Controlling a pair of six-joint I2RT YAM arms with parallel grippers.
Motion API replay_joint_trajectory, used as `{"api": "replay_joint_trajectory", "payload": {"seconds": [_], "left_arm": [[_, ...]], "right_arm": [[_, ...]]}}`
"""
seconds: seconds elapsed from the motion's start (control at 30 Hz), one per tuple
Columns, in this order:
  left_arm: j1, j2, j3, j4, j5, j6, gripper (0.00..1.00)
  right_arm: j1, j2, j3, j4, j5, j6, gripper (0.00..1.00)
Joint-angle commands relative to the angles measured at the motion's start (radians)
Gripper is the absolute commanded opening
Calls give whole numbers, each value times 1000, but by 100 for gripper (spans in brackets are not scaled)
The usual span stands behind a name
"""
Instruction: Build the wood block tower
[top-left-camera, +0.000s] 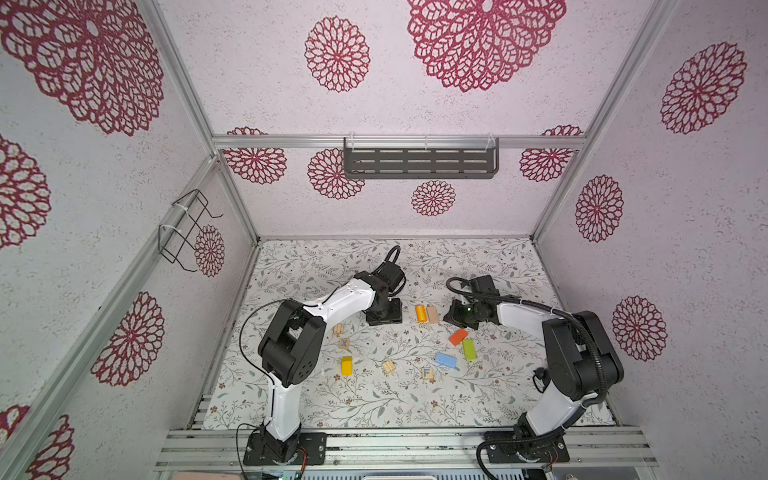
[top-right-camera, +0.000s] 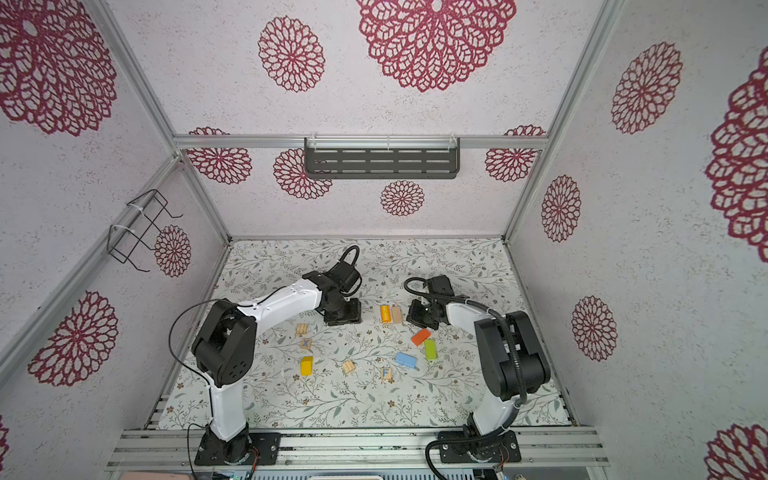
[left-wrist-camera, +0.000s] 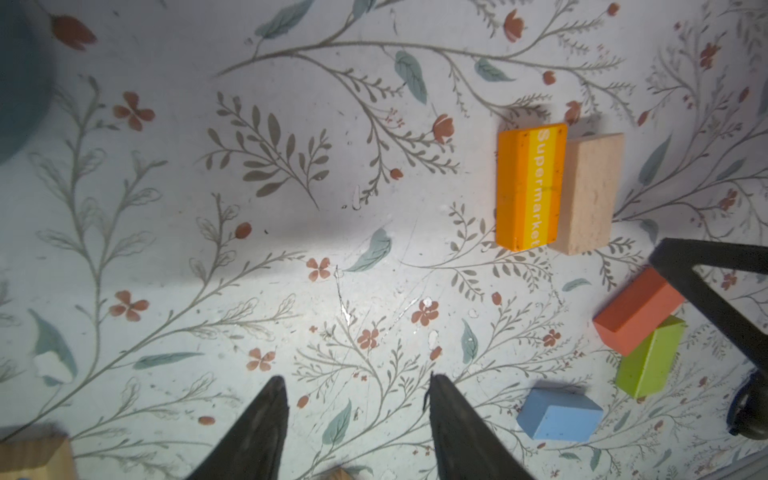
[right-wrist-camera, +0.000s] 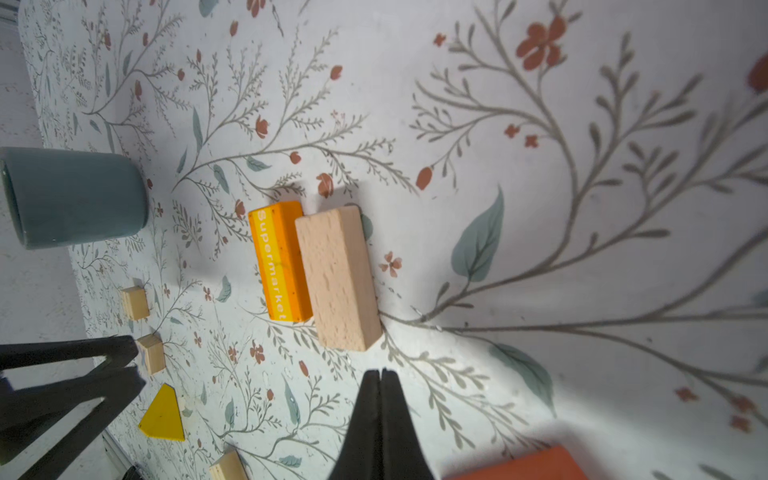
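The wood blocks lie singly on the floral mat, and no tower is in view. An orange "Supermarket" block (top-left-camera: 421, 313) (right-wrist-camera: 280, 262) touches a pale oblong (top-left-camera: 432, 314) (right-wrist-camera: 338, 278) side by side. Red-orange (top-left-camera: 458, 337), green (top-left-camera: 469, 349) and blue (top-left-camera: 446, 360) blocks lie nearer the front right. A yellow block (top-left-camera: 346, 365) and lettered and grooved cubes (top-left-camera: 344, 343) (top-left-camera: 389, 367) (top-left-camera: 427, 374) sit at front left and centre. My left gripper (left-wrist-camera: 356, 380) hangs open and empty left of the orange block. My right gripper (right-wrist-camera: 380, 372) is shut on nothing, just short of the pale oblong's end.
A teal cup (right-wrist-camera: 75, 199) stands on the far side of the orange block from the right gripper, beside the left gripper and hidden under the left arm in both top views. A grey shelf (top-left-camera: 419, 160) and a wire rack (top-left-camera: 189, 228) hang on the walls.
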Motion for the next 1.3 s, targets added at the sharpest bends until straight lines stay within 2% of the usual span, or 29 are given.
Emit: {"api": "replay_joint_trajectory", "payload": {"seconds": [0.0,0.43,0.6,1.27], "left_arm": [[7,-41,-5,32,-1,12,58],[12,-74,-31,24,-14,21,58],[15,-91,-31,14,-24,29,62],[16,-108,-52,13,-32,26,63]], "right_arm": [[6,12,39,10,20,15,0],[8,111,100,19,27,10,0],[11,137,109,30,17,15,0],[45,170,139,34,10,22,0]]}}
